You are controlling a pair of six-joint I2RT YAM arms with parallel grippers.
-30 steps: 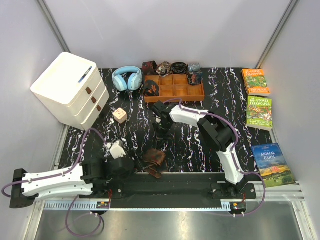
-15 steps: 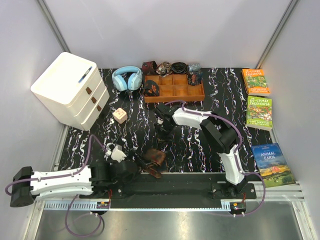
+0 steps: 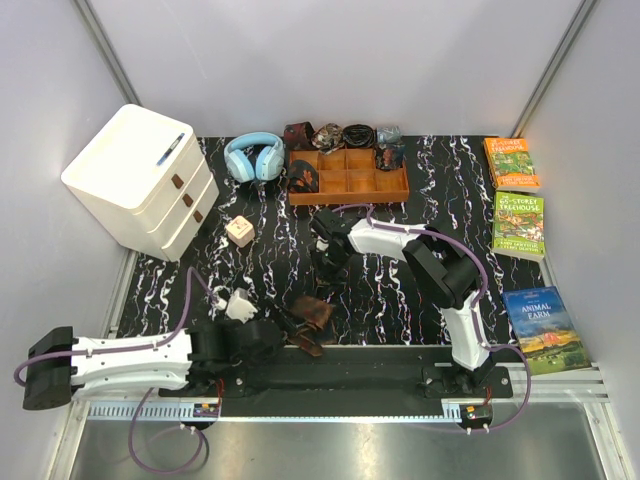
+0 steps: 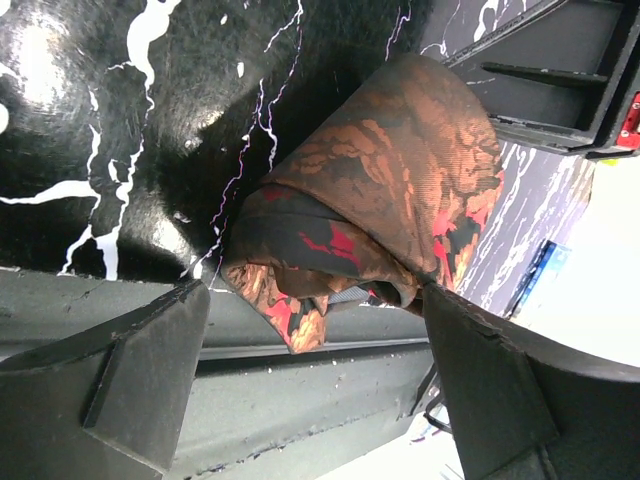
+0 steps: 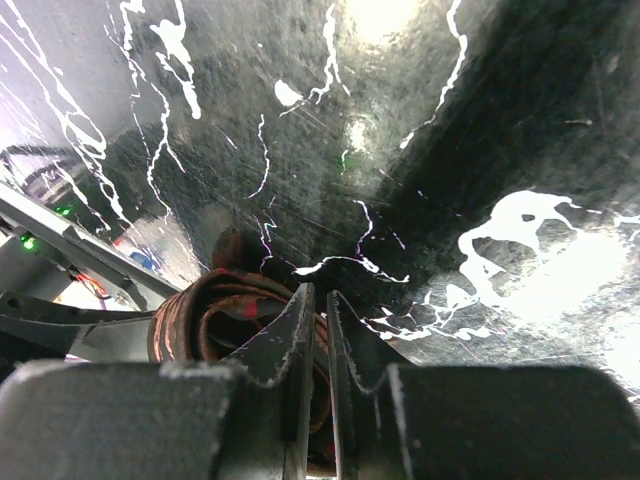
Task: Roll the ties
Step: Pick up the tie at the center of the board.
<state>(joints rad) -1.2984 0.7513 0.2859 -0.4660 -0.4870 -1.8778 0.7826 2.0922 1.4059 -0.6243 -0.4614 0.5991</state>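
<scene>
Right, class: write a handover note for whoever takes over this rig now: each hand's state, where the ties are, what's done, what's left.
Left hand: open, straddling the loosely rolled dark brown, reddish-patterned fabric tie at the black marbled table's near edge, not clamping it.
Right hand: shut, nothing visible in it, mid-table.
Orange-brown wooden compartment tray at the far side holds small rolled bundles, too small to identify.
Done: this tie mostly rolled.
Left: tuck its loose end, probably move it to the tray.

Walls: pale grey panels (image 3: 330, 60).
Table: glossy black white-veined marble-look top (image 3: 270, 270).
Furniture: white three-drawer cabinet (image 3: 135, 175), far left corner.
</scene>
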